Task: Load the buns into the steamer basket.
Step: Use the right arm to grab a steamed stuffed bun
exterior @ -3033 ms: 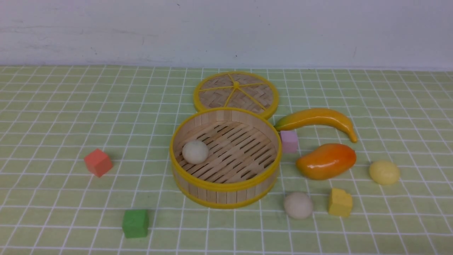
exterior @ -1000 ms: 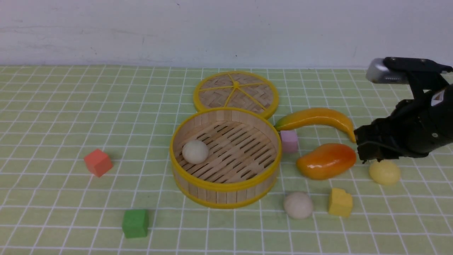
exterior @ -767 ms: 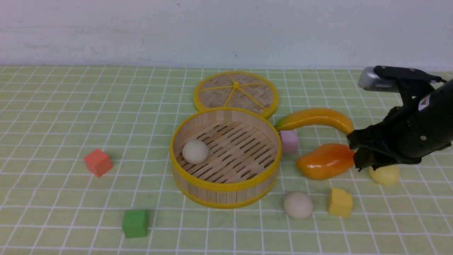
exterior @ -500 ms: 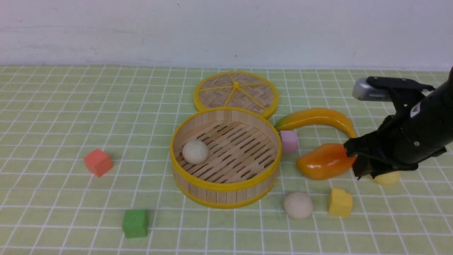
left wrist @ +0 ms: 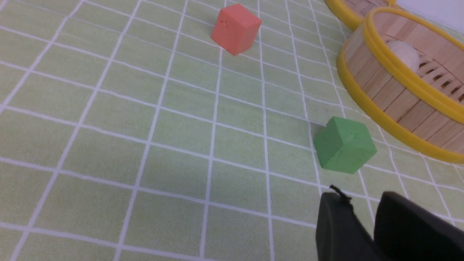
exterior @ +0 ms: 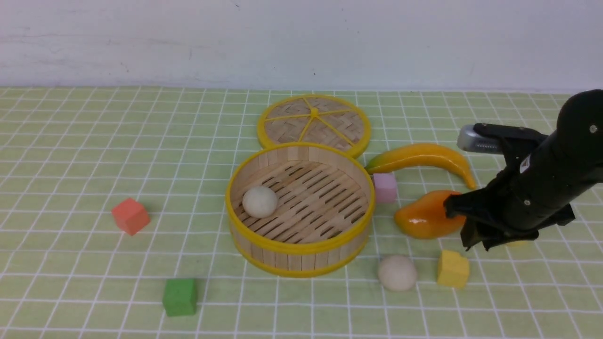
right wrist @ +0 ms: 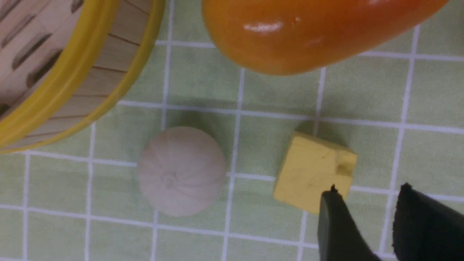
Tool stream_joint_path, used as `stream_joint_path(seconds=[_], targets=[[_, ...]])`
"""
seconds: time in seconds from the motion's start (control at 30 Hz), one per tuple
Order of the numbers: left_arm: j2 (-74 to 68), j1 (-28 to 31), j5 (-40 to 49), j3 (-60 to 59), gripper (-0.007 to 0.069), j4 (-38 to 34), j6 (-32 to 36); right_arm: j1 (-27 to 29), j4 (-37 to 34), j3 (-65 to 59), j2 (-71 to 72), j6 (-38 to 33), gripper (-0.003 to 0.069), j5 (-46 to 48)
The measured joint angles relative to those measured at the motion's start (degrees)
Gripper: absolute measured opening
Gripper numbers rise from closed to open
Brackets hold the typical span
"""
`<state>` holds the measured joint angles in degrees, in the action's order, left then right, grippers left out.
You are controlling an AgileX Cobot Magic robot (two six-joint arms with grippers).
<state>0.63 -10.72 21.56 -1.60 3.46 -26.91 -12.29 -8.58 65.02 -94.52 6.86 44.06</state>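
The steamer basket (exterior: 301, 248) stands mid-table, with one off-white bun (exterior: 260, 201) on its slatted floor. A second off-white bun (exterior: 397, 272) lies on the cloth by the basket's near right side, and shows in the right wrist view as a bun (right wrist: 181, 170) beside the basket wall (right wrist: 72, 83). The pale yellow bun (exterior: 517, 243) is almost hidden behind my right arm. My right gripper (exterior: 476, 238) (right wrist: 366, 197) hovers open and empty, just right of the yellow cube. My left gripper (left wrist: 362, 203) is slightly open and empty, low over the cloth near the green cube, with the basket (left wrist: 391, 105) beyond.
An orange mango (exterior: 424, 217) and a banana (exterior: 421, 157) lie right of the basket, with a pink cube (exterior: 385, 187) between them. A yellow cube (exterior: 453, 269) sits close to the right fingers. The woven lid (exterior: 314, 123) lies behind the basket. A red cube (exterior: 130, 215) and a green cube (exterior: 180, 296) are on the left.
My right arm has come in from the right edge and moved left and lower, covering the pale yellow bun. The buns and the basket have not moved.
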Motion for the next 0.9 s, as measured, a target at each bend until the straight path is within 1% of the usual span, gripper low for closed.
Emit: stream_joint_path(seconds=[0.07,0.2,0.27,0.4,0.67,0.9], targets=[[0.00,0.00,0.00,0.00,0.0163,0.00,0.00,1.17,3.13,0.57,-0.15,2.60,0.0253,-0.05],[0.00,0.00,0.00,0.00,0.0165,0.00,0.00,6.42,10.28,2.89,-0.21,7.96,0.0270,-0.35],[0.00,0.00,0.00,0.00,0.0166,0.00,0.00,9.13,11.72,3.81,-0.40,9.54,0.0272,-1.08],[0.00,0.00,0.00,0.00,0.0173,0.00,0.00,11.98,11.94,4.26,-2.15,10.52,0.0274,-3.40],[0.00,0.00,0.00,0.00,0.0176,0.00,0.00,12.24,8.58,4.26,-7.28,10.52,0.0274,-9.68],[0.00,0.00,0.00,0.00,0.0183,0.00,0.00,12.24,7.25,4.26,-10.21,9.36,0.0272,-11.70]])
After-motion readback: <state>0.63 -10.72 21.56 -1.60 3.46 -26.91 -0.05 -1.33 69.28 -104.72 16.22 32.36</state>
